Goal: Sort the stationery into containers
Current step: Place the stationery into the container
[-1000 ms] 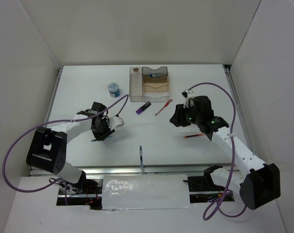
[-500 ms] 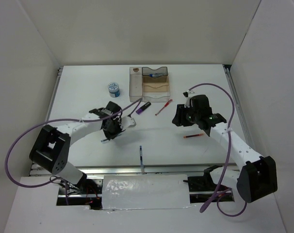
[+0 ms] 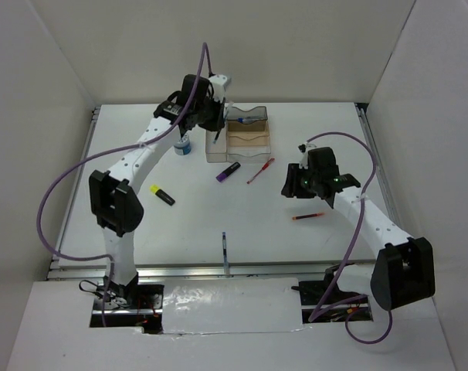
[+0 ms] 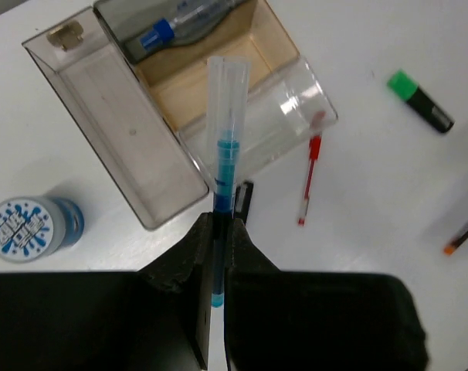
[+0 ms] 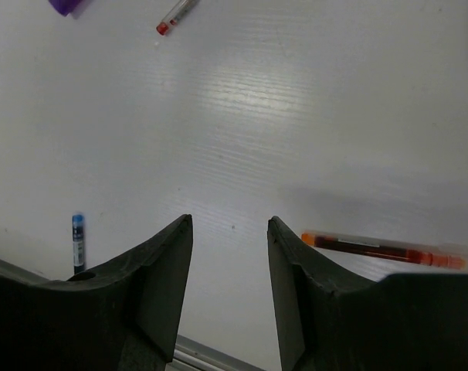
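White table (image 3: 334,139), left arm (image 3: 145,147) outstretched, left hand (image 4: 216,238) gripping blue pen (image 4: 226,147) over organiser (image 4: 114,108)

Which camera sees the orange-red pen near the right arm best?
The right wrist view: the clear orange-red pen lies close up and large there. The top view shows it tiny on the table; the left wrist view catches only one end at the picture's edge.

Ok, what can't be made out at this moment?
- Left wrist view: small brown item in the organiser, too small to identify.
- Right wrist view: purple highlighter, cut off by the top edge.
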Controlling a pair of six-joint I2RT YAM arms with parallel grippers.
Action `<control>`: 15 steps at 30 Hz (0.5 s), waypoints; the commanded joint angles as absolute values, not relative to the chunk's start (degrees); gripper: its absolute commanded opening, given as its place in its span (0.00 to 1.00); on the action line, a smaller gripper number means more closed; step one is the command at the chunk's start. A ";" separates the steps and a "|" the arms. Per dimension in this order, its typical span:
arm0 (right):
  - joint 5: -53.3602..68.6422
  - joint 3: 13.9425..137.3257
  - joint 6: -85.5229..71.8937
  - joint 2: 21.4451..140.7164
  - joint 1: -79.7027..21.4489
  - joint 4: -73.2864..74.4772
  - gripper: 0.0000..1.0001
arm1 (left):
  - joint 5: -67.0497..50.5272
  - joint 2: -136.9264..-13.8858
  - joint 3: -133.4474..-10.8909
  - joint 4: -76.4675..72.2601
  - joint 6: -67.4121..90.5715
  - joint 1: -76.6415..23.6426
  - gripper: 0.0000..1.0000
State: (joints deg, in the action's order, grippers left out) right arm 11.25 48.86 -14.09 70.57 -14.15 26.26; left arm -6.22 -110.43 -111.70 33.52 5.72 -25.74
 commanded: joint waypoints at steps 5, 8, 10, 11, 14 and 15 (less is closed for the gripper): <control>11.34 51.15 -14.68 69.35 -11.34 27.42 0.51 | -7.91 -121.37 -121.21 23.31 18.54 -20.22 0.00; 11.86 50.98 -14.85 68.82 -10.55 27.60 0.51 | -6.77 -124.35 -121.20 18.90 19.51 -19.34 0.00; 11.95 50.89 -15.12 68.56 -10.37 27.42 0.51 | -6.16 -125.85 -122.69 18.46 18.99 -19.34 0.00; 11.95 50.80 -15.29 68.47 -10.28 27.33 0.51 | -6.24 -127.43 -123.30 18.54 18.90 -19.25 0.00; 12.30 50.45 -15.91 68.64 -9.85 26.98 0.52 | -6.15 -130.15 -125.07 19.95 18.72 -19.25 0.01; 12.48 50.54 -16.26 68.90 -10.02 26.63 0.52 | -6.07 -130.43 -124.72 20.13 18.72 -19.25 0.02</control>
